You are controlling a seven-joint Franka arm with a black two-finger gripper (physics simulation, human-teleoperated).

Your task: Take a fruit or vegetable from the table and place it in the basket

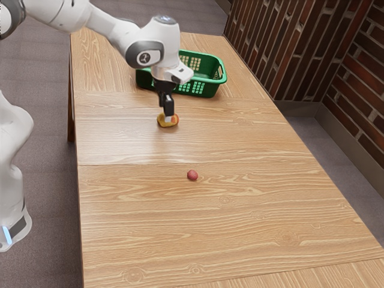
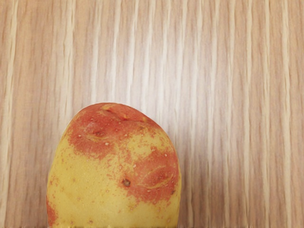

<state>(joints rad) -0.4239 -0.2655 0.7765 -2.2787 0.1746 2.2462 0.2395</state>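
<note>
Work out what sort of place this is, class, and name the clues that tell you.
Probably an indoor robot workspace, perhaps a room set up for handling practice: a white robot arm reaches over a long wooden table, and a brick wall stands beyond the table's side.

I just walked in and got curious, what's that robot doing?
The robot arm has its black gripper down at a yellow-and-red fruit or vegetable. I can't tell whether it has hold of it. It's meant for the green basket, but isn't in there yet. A small reddish ball-shaped thing lies on the table.
</note>
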